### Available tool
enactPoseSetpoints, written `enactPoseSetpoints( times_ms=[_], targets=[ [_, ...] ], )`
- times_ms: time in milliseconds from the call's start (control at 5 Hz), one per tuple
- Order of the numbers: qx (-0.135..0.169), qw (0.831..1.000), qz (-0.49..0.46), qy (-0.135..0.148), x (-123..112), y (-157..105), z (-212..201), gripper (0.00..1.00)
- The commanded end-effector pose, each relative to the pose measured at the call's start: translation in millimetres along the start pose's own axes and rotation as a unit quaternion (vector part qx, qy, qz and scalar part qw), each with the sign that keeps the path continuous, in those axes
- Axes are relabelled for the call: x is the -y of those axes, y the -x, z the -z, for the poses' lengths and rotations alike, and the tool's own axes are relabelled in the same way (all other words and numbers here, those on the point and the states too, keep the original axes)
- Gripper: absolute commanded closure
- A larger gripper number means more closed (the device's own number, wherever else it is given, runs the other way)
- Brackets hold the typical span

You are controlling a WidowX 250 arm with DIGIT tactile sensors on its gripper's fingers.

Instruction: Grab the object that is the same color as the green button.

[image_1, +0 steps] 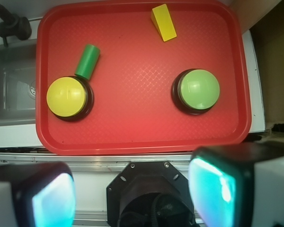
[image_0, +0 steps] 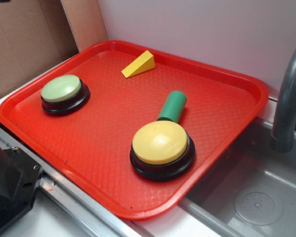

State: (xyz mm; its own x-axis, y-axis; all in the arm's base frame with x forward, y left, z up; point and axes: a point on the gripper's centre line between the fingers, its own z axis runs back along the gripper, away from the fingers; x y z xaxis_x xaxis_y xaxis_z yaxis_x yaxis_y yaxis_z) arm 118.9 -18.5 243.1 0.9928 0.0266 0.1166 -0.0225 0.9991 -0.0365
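Four items on my red tray [image_1: 132,132]: green cylinder [image_1: 87,61] lying touching the yellow button [image_1: 67,97], green button [image_1: 198,90], yellow wedge [image_1: 164,22]. Hand [image_1: 132,194] wide open, empty, off-tray.

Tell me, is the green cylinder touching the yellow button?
Touching, it seems. In the wrist view the green cylinder meets the yellow button at its black rim with no red tray between; the exterior view agrees.

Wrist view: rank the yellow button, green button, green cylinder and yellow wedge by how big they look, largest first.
1. Yellow button and green button: they look about alike, so I won't rank one over the other.
2. Green cylinder and yellow wedge: both clearly smaller, too similar to separate.
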Motion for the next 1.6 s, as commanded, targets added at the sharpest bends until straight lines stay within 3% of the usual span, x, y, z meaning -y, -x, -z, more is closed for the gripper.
enactPoseSetpoints(
  times_ms=[0, 200, 600, 1000, 1200, 1400],
  targets=[
    [0.000, 1.000, 0.000, 0.000, 0.0, 0.0, 0.0, 0.00],
    [-0.019, 0.995, -0.100, 0.011, 6.0, -17.0, 13.5, 0.00],
    [0.005, 0.964, -0.265, -0.018, 26.0, -66.3, 57.7, 0.00],
    [0.049, 0.961, -0.271, -0.003, 63.0, -113.2, 125.4, 0.00],
    [0.033, 0.965, -0.260, 0.002, 75.2, -127.9, 163.1, 0.00],
    [0.023, 0.968, -0.248, -0.019, 81.9, -133.6, 189.5, 0.00]
  ],
)
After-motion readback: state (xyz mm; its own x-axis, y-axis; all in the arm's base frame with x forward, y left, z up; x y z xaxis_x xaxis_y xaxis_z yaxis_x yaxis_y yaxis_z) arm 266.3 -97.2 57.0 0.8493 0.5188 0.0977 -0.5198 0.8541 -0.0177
